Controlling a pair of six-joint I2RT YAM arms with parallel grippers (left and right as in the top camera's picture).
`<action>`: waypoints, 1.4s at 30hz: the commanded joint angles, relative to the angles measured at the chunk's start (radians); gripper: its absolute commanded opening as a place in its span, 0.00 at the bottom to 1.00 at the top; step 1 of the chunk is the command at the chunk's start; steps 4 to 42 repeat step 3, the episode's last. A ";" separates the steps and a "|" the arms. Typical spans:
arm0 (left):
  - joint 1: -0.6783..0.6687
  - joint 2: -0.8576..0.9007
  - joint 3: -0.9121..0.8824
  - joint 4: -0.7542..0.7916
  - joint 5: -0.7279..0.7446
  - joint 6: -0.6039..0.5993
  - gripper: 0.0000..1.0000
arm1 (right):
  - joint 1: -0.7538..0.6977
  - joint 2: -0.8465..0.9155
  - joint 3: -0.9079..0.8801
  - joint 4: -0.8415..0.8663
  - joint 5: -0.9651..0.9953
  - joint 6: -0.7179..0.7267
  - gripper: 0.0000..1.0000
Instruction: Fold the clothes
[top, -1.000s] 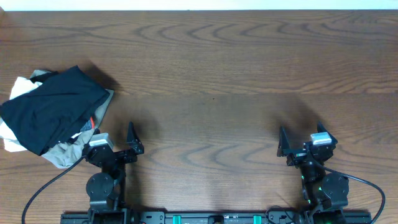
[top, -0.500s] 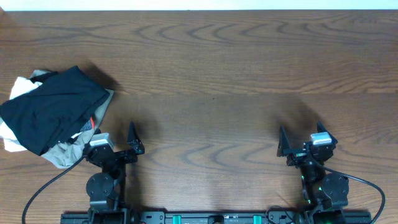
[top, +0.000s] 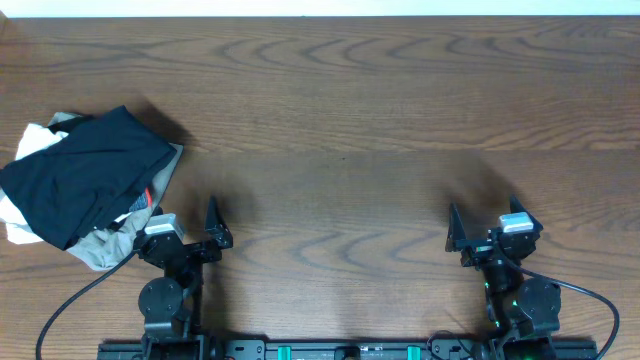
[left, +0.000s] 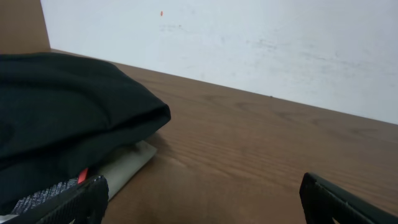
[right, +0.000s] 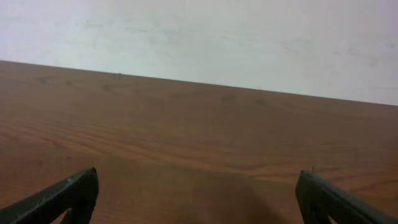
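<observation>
Black leggings (top: 88, 180) lie in a folded bundle at the far left of the table (top: 350, 110), on top of a white garment (top: 18, 225) and an olive-grey garment (top: 100, 252). Coral trim shows at the near edge. Left gripper (top: 183, 215) sits just beside the pile's near right corner, jaws wide apart, holding nothing. Right gripper (top: 484, 215) is well apart on the right side, its 2 fingers spread, empty.

The overhead camera looks straight down on my table (top: 340, 120), both wrist cameras skim low toward the wall (right: 199, 37) at twelve o'clock, and only the left shares the overhead's black leggings (top: 85, 180) at nine o'clock.
</observation>
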 joint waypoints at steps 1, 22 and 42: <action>0.003 -0.006 -0.019 -0.038 -0.008 -0.002 0.98 | -0.010 -0.003 -0.002 -0.004 -0.003 -0.016 0.99; 0.003 -0.006 -0.019 -0.038 -0.009 -0.002 0.98 | -0.010 -0.003 -0.002 -0.004 -0.003 -0.016 0.99; 0.003 -0.006 -0.019 -0.038 -0.009 -0.002 0.98 | -0.010 -0.003 -0.002 -0.004 -0.003 -0.016 0.99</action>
